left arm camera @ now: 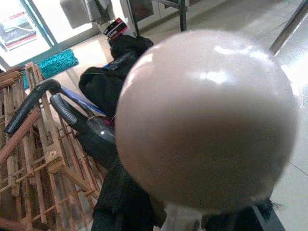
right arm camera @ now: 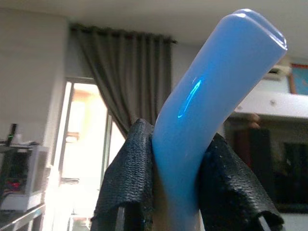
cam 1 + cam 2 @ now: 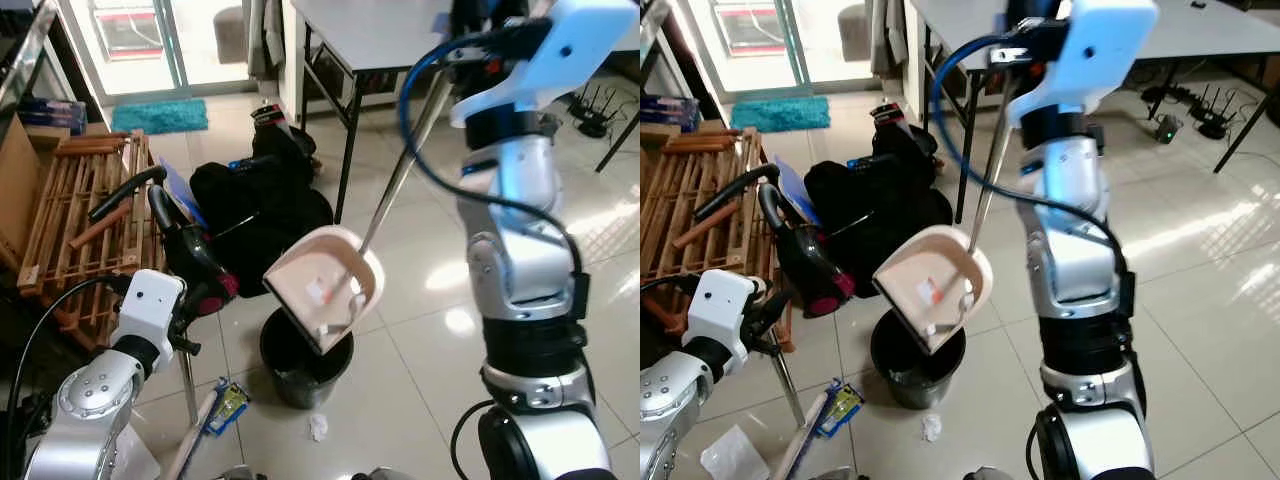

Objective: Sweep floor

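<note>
A beige dustpan hangs tilted over a black bin, with small white and red scraps lying in it. Its metal shaft runs up to a light blue grip, and my right gripper is shut on that grip, high at the right. My left gripper is shut on the broom handle at the lower left; the handle's round beige knob looms in the left wrist view. A crumpled paper scrap and a blue-yellow wrapper lie on the tiles by the bin.
A black-and-red vacuum cleaner and a black bag sit behind the bin. A wooden rack lies at the left. A table with black legs stands behind. A teal mat lies by the glass door.
</note>
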You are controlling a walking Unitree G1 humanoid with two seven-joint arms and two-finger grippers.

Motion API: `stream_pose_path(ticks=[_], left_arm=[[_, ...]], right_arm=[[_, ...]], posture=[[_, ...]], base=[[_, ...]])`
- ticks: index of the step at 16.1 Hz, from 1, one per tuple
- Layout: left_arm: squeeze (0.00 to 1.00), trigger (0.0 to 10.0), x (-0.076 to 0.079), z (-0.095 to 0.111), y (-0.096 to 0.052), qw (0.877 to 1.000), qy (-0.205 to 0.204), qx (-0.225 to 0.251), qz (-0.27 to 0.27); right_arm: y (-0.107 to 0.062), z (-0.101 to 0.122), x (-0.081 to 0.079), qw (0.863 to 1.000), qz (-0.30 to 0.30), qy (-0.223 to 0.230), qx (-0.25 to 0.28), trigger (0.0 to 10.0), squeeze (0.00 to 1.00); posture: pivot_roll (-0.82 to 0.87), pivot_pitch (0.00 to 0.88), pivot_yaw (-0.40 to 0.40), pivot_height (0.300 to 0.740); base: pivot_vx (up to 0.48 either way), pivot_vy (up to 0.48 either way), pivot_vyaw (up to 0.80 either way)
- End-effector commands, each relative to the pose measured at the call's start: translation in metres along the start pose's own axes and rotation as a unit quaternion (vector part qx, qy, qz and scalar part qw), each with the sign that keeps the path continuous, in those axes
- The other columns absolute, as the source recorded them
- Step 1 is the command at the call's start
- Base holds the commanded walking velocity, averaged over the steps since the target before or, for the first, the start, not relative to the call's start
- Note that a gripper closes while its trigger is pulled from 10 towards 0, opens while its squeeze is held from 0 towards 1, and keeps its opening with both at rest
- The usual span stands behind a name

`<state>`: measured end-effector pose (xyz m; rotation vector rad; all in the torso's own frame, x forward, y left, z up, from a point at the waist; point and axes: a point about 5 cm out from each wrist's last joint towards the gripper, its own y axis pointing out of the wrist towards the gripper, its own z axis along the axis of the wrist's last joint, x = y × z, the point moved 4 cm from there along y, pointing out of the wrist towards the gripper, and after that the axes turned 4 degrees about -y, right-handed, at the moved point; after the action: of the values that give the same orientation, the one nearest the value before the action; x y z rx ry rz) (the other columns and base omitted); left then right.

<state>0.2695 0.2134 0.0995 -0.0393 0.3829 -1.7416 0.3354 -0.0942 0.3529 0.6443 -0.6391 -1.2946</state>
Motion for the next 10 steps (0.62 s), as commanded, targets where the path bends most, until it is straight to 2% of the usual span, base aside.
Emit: stream_pose_path(ticks=[1,5,10], left_arm=[[0.00,10.0,-0.004,0.011,-0.003,1.000,0.009,0.019,0.010],[0.00,10.0,-0.003,0.012,-0.003,1.000,0.007,0.019,0.012],[0.00,10.0,-0.002,0.012,-0.004,1.000,0.004,0.017,0.013]], right_arm=[[0.000,0.014,-0.011,0.999,0.026,-0.009,0.046,10.0,0.00],[-0.007,0.028,-0.050,0.989,0.105,-0.009,0.102,10.0,0.00],[-0.014,0.033,-0.072,0.982,0.138,0.007,0.129,10.0,0.00]], posture=[[0.01,0.065,-0.046,0.740],[0.02,0.066,-0.054,0.740],[0.02,0.071,-0.059,0.740]], base=[[0.000,0.000,0.00],[0.000,0.000,0.00],[0.000,0.000,0.00]])
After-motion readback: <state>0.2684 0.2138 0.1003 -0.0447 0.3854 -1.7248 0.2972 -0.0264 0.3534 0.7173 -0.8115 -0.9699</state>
